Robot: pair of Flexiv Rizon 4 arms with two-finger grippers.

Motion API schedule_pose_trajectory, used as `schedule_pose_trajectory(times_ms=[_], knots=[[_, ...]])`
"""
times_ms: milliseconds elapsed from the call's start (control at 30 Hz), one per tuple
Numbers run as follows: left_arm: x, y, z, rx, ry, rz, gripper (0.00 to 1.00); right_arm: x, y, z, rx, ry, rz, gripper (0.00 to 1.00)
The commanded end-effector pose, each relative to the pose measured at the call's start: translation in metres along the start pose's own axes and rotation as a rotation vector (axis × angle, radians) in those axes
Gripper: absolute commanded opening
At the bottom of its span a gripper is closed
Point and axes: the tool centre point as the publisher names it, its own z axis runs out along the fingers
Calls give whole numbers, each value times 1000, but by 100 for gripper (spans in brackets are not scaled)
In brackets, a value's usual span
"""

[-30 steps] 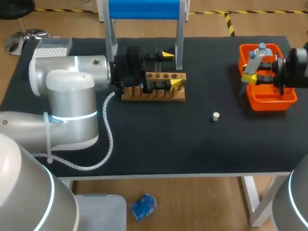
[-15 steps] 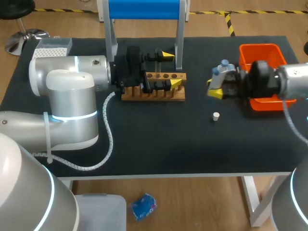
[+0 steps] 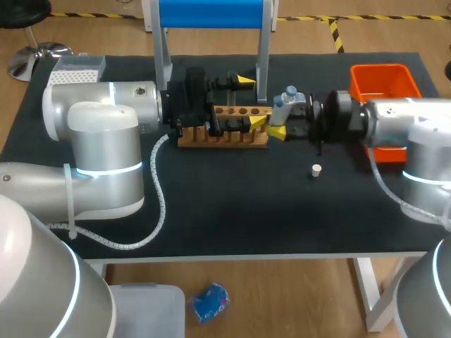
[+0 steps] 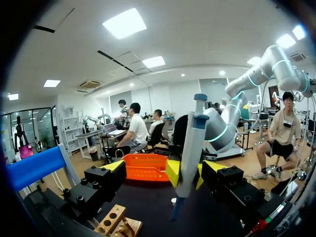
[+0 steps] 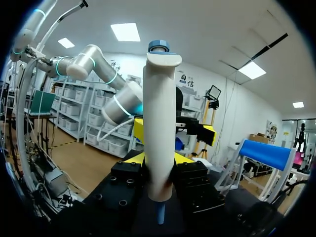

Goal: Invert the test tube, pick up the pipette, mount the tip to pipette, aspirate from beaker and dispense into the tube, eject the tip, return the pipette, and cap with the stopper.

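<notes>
R tool (image 3: 280,121) w/ 1 pipette (image 3: 287,98); 1 stopper (image 3: 316,170), 1 rack (image 3: 224,138)

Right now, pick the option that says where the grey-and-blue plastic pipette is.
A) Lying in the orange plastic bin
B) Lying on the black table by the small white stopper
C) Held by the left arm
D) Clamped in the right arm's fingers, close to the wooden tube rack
D: the right gripper has both fingers shut on the grey-and-blue plastic pipette, upright at the end of the wooden tube rack; no pipette lies in the orange plastic bin.
</notes>
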Motion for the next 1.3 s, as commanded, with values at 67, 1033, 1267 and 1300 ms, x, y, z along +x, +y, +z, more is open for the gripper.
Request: schedule_pose_trajectory(times_ms=[67,1033,1267,1300], knots=[[1,0,1,2,-5,1,100,-6,-4,3,-3,-2,14,0],[-1,-11,7,25,17,-138,100,-5,0,-8,11,78,184,0],[-1,-11,7,25,17,-138,100,-10,-3,-1,36,125,245,0],[-1,-11,7,25,17,-138,100,-10,-4,1,44,133,248,0]])
